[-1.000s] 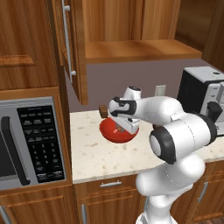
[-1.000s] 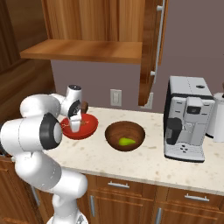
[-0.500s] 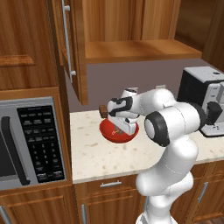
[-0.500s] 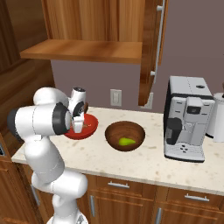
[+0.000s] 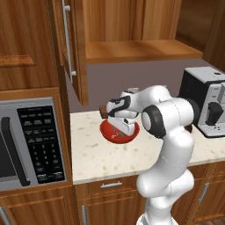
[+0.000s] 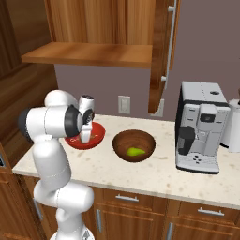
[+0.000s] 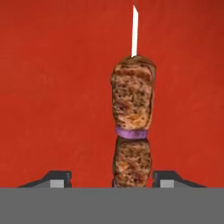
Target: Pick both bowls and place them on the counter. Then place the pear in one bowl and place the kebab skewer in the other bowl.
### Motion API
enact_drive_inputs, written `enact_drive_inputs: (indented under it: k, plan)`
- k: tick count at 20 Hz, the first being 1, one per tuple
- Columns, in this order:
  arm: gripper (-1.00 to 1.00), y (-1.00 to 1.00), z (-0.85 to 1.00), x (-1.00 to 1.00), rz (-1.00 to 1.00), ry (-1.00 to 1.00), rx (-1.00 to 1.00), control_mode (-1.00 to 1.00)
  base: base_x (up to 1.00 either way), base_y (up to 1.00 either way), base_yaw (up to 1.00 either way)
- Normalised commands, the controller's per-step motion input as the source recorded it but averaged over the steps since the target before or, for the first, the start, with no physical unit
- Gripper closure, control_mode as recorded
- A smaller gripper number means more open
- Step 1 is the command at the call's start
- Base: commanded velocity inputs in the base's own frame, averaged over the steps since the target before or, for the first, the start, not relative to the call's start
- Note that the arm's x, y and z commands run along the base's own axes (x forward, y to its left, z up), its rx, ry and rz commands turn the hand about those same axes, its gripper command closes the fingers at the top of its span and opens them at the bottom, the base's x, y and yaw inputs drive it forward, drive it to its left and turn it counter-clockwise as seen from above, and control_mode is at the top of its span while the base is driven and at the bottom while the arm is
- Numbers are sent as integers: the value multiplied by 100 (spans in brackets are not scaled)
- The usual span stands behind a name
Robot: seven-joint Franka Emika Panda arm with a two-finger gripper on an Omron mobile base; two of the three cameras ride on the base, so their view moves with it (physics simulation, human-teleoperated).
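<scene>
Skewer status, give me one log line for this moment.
skewer: in red bowl | claw: open, over it | pear: in brown bowl | both bowls on counter

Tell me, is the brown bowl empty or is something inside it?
Not empty. The brown bowl stands on the counter with the yellow-green pear lying at its bottom.

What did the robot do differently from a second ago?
The gripper has lowered its open jaws over the red bowl towards the kebab skewer, which still lies in that bowl. The arm shifted slightly. The pear stayed in the brown bowl on the counter.
</scene>
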Motion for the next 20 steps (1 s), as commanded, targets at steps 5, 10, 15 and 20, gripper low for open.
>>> enact_drive_inputs:
  k: [5, 10, 15, 20]
  plan:
    - [-100, 0, 10, -5, 0, -1, 0, -100, 0, 0, 0]
    - [-100, 4, 50, -66, 0, -12, 0, -100, 0, 0, 0]
    - [-100, 7, 61, -90, 0, -14, 0, -100, 0, 0, 0]
    - [-100, 0, 45, -100, -1, -7, 0, -100, 0, 0, 0]
